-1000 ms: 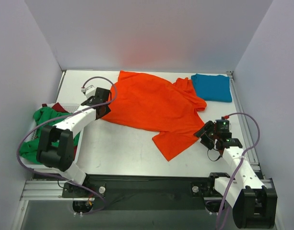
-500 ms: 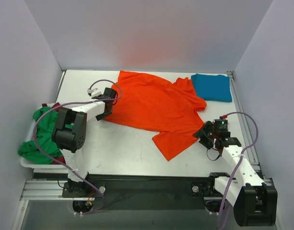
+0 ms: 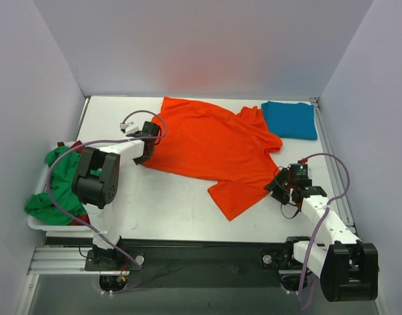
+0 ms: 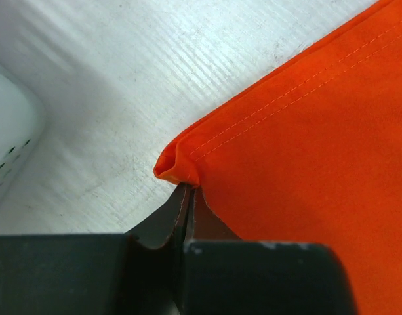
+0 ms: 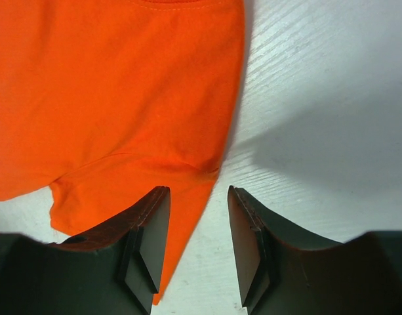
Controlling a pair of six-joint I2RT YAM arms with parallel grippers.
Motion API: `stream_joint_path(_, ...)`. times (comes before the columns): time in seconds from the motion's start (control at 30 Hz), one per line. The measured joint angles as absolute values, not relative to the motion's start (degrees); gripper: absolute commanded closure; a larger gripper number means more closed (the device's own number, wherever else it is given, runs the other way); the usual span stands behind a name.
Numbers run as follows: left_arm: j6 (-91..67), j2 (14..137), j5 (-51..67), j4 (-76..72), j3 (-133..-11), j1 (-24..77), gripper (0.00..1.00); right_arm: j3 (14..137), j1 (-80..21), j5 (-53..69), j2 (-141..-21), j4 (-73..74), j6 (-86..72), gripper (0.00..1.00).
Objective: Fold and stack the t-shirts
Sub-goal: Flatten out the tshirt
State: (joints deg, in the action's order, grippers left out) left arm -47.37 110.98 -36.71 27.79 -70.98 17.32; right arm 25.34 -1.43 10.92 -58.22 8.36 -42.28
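The orange-red t-shirt [image 3: 207,141] lies spread across the middle of the table, one part reaching toward the near edge. My left gripper [image 3: 143,157] is shut on its left hem corner [image 4: 178,164], which bunches up at the fingertips. My right gripper [image 3: 279,184] is open at the shirt's right edge. In the right wrist view its left finger lies over the orange cloth [image 5: 109,92] and its right finger over bare table. A teal blue t-shirt [image 3: 290,119] lies folded at the back right. A green t-shirt [image 3: 56,177] and a dark red one [image 3: 79,147] are heaped at the left.
A white lattice basket [image 3: 40,223] at the table's left edge holds the green and dark red shirts; its wall [image 4: 7,144] shows beside my left gripper. Grey walls close in the back and both sides. A metal rail [image 3: 332,164] runs along the table's right edge.
My left arm came down toward the table and its gripper went from open to shut on the orange hem corner. My right gripper's jaws narrowed.
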Motion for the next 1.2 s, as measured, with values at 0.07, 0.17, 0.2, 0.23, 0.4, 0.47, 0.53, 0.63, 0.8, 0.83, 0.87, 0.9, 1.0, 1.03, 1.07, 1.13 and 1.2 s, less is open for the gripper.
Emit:
stream_joint_path(0.07,-47.4,109.6,-36.4,26.6,-69.1,17.4,1.0,25.3,-2.2,9.8,-59.4,8.3,-42.2,0.61)
stream_joint_path(0.17,-47.4,107.2,-35.4,26.1,-66.0,17.6,1.0,25.3,-3.7,8.2,-61.3,8.1,-42.2,0.64)
stream_joint_path(0.2,-47.4,106.5,-35.2,26.0,-65.2,17.6,1.0,25.3,-4.3,7.7,-62.0,7.8,-42.3,0.64)
stream_joint_path(0.23,-47.4,106.0,-35.0,25.9,-64.6,17.7,1.0,25.3,-4.8,7.3,-62.7,7.5,-42.4,0.66)
stream_joint_path(0.4,-47.4,103.7,-33.7,25.8,-62.7,17.9,1.0,25.7,-6.3,5.1,-67.7,5.9,-42.8,0.92)
stream_joint_path(0.47,-47.6,102.2,-33.5,25.9,-61.7,18.0,1.0,26.6,-6.2,4.4,-68.3,5.7,-42.6,1.0)
stream_joint_path(0.53,-47.9,99.7,-33.1,25.8,-59.9,18.3,1.0,27.2,-5.9,3.8,-67.6,6.5,-42.5,1.0)
stream_joint_path(0.63,-48.2,93.9,-32.8,26.0,-55.9,18.7,1.0,27.6,-4.7,3.4,-63.0,8.8,-42.0,1.0)
stream_joint_path(0.8,-49.0,84.5,-32.5,26.3,-50.4,18.8,1.0,27.7,-3.0,3.0,-51.9,13.4,-41.4,1.0)
stream_joint_path(0.83,-49.1,82.7,-32.5,26.3,-49.2,18.9,1.0,27.6,-3.0,3.0,-50.0,14.4,-41.3,1.0)
stream_joint_path(0.87,-49.1,81.0,-32.4,26.4,-48.1,19.0,1.0,27.6,-3.0,3.0,-48.4,15.6,-41.3,1.0)
stream_joint_path(0.9,-49.1,79.3,-32.2,26.5,-47.0,19.0,1.0,27.6,-3.0,3.1,-46.9,16.6,-41.2,1.0)
stream_joint_path(1.0,-49.1,74.4,-31.5,27.6,-45.0,19.1,1.0,27.6,-3.0,3.5,-43.0,19.7,-41.1,1.0)
stream_joint_path(1.03,-49.0,72.7,-31.2,28.2,-44.7,19.1,1.0,27.6,-3.0,3.7,-41.6,20.8,-41.1,1.0)
stream_joint_path(1.07,-48.9,71.0,-30.9,28.9,-44.7,19.1,1.0,27.8,-3.0,3.9,-40.2,22.2,-41.1,1.0)
stream_joint_path(1.13,-48.4,66.9,-30.2,29.8,-44.8,19.1,1.0,29.8,-3.0,4.4,-37.8,26.2,-41.0,1.0)
stream_joint_path(1.2,-47.6,62.6,-29.4,31.4,-45.6,19.1,1.0,33.8,-3.0,4.6,-35.6,29.8,-40.6,1.0)
